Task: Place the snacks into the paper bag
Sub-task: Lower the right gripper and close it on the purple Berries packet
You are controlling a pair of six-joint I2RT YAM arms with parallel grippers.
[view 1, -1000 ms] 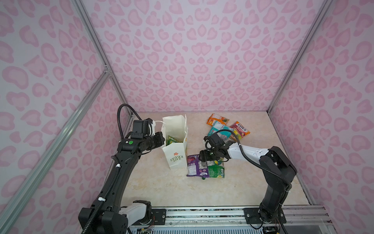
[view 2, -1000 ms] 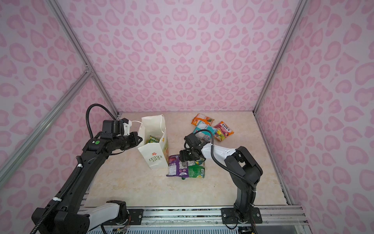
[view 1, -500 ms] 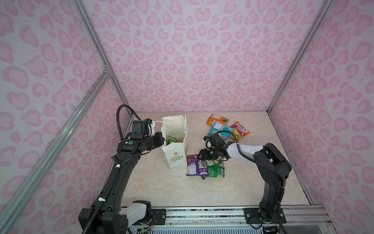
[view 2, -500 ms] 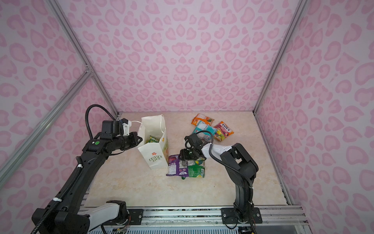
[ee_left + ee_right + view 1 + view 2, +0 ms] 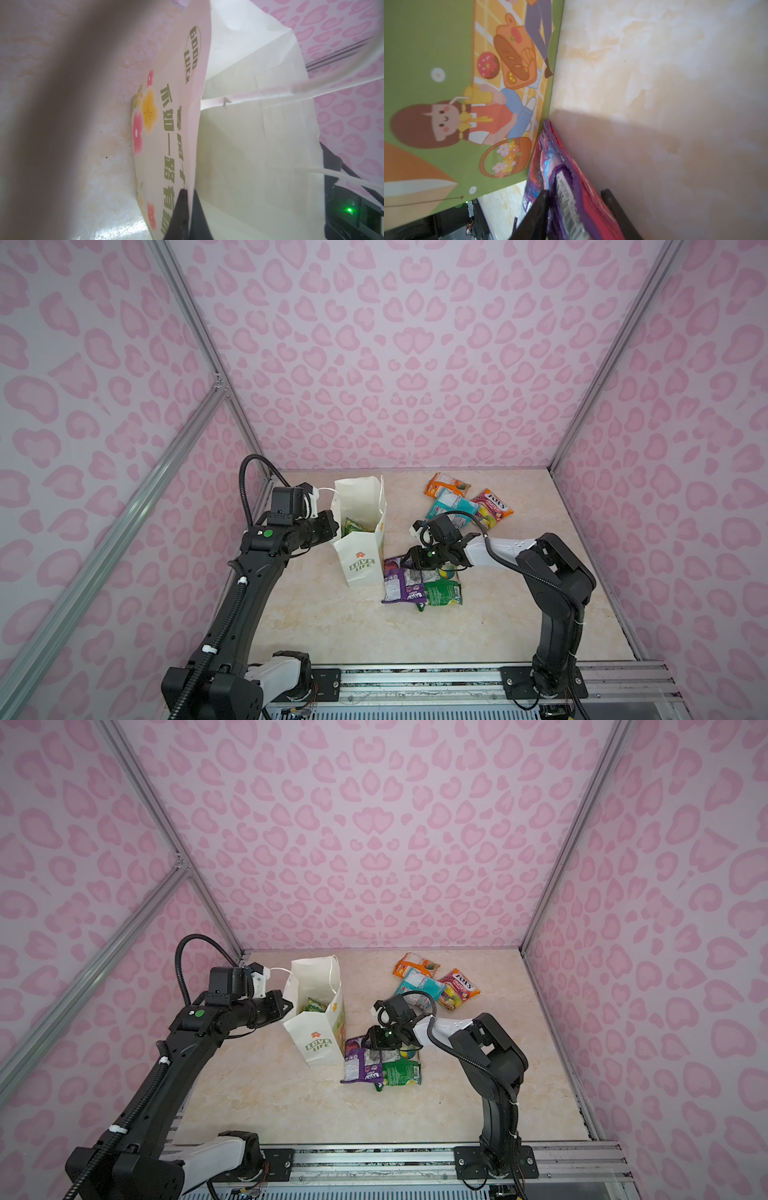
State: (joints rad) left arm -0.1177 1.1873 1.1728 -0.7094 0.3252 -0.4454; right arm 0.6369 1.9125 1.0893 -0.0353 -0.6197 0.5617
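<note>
The white paper bag [image 5: 359, 568] [image 5: 316, 1044] stands upright and open, with a green snack [image 5: 353, 526] inside. My left gripper [image 5: 334, 526] [image 5: 189, 190] is shut on the bag's rim, one finger on each side of the paper [image 5: 176, 104]. A purple snack [image 5: 401, 585] [image 5: 550, 166] lies beside the bag and overlaps a green snack [image 5: 442, 593]. My right gripper [image 5: 409, 562] [image 5: 575, 191] is low at the purple snack's far end. Its fingers straddle that end, still slightly apart. Orange [image 5: 446, 485], teal [image 5: 446, 506] and pink-red [image 5: 490, 508] snacks lie at the back.
Pink patterned walls close in the marble-look floor [image 5: 332, 626] on three sides. A metal rail [image 5: 415, 680] with both arm bases runs along the front. The bag's illustrated side panel [image 5: 446, 104] stands right next to the purple snack.
My right gripper's jaws have narrowed around the purple snack's end, and the right arm's elbow has folded in closer. The left gripper and the bag have not moved.
</note>
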